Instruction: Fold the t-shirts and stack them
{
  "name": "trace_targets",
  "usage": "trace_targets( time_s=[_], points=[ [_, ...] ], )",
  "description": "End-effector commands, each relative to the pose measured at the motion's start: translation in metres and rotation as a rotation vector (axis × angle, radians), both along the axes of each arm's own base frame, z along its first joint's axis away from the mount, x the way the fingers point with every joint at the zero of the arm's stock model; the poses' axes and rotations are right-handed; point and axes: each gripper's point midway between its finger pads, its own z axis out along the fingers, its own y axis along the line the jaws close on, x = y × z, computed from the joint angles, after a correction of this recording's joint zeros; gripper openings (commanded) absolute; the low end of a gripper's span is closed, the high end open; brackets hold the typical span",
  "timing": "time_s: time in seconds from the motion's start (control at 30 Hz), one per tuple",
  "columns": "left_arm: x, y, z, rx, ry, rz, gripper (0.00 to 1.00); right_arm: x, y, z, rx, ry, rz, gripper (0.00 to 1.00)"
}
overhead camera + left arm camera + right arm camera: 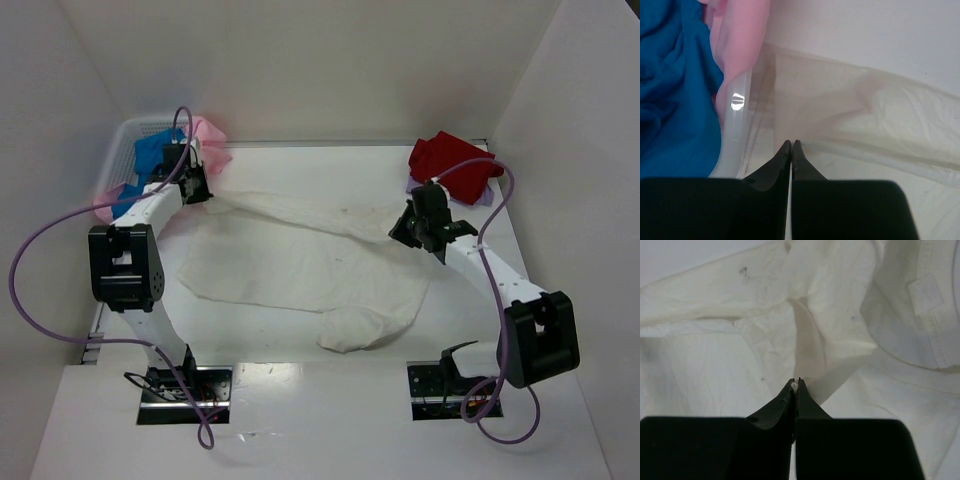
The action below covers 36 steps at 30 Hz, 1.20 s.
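Top view: the cream shirt lies on the bench. Closed tight, the left pincer and right pincer each pinch its far edge. Past its right corner sits the red shirt.

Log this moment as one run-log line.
left tool: shut on stained cream-white cloth t-shirt | right tool: shut on same t-shirt | t-shirt: edge stretched between tools, rest on white table, unfolded
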Motion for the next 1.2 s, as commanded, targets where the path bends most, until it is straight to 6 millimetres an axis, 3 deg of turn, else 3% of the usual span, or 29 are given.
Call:
trace_targets(
  time_s=[0.0, 0.2, 0.27, 0.3, 0.37, 0.47, 0.53, 0.57, 0.6, 0.67, 0.83, 1.0, 1.03, 1.17],
  points=[
    [-0.012, 0.005, 0.01, -0.004, 0.003, 0.03, 0.0, -0.012, -0.003, 0.002, -0.006, -0.004, -0.018, 0.0],
    [-0.024, 0.007, -0.006, -0.001, 0.072, 0.052, 0.03, -0.024, -0.002, -0.012, 0.003, 0.05, -0.007, 0.0],
    [-0.029, 0.006, -0.011, -0.002, 0.091, 0.052, 0.16, -0.027, -0.003, -0.013, 0.004, 0.054, -0.005, 0.0],
    [-0.029, 0.006, -0.008, -0.002, 0.084, 0.052, 0.21, -0.029, -0.002, -0.014, 0.006, 0.063, 0.0, 0.01],
    [-0.026, 0.002, 0.005, -0.017, 0.043, 0.035, 0.4, -0.029, -0.002, -0.012, 0.007, 0.056, 0.001, 0.07],
    [-0.018, -0.013, 0.022, -0.077, -0.014, -0.031, 0.5, -0.031, -0.003, -0.009, -0.004, 0.05, 0.013, 0.28],
    [-0.011, -0.024, 0.038, -0.114, -0.061, -0.092, 0.52, -0.035, -0.003, -0.011, -0.011, 0.063, 0.029, 0.64],
    [-0.009, -0.034, 0.044, -0.151, -0.076, -0.135, 0.53, -0.033, -0.002, -0.007, -0.009, 0.054, 0.03, 0.73],
    [-0.009, -0.038, 0.046, -0.166, -0.08, -0.152, 0.53, -0.032, -0.003, -0.004, -0.017, 0.05, 0.036, 0.75],
    [0.0, -0.043, 0.059, -0.176, -0.116, -0.178, 0.53, -0.025, -0.006, 0.004, -0.039, 0.022, 0.026, 0.77],
    [0.016, -0.059, 0.066, -0.185, -0.159, -0.249, 0.55, -0.01, -0.01, 0.012, -0.076, -0.021, 0.02, 0.78],
    [0.042, -0.064, 0.048, -0.186, -0.13, -0.279, 0.58, 0.023, -0.008, 0.012, -0.113, -0.047, 0.005, 0.78],
    [0.045, -0.062, 0.033, -0.186, -0.098, -0.269, 0.58, 0.027, -0.009, 0.009, -0.123, -0.041, -0.001, 0.75],
    [0.05, -0.061, 0.016, -0.199, -0.077, -0.246, 0.56, 0.05, -0.004, 0.003, -0.133, -0.05, -0.001, 0.6]
  ],
)
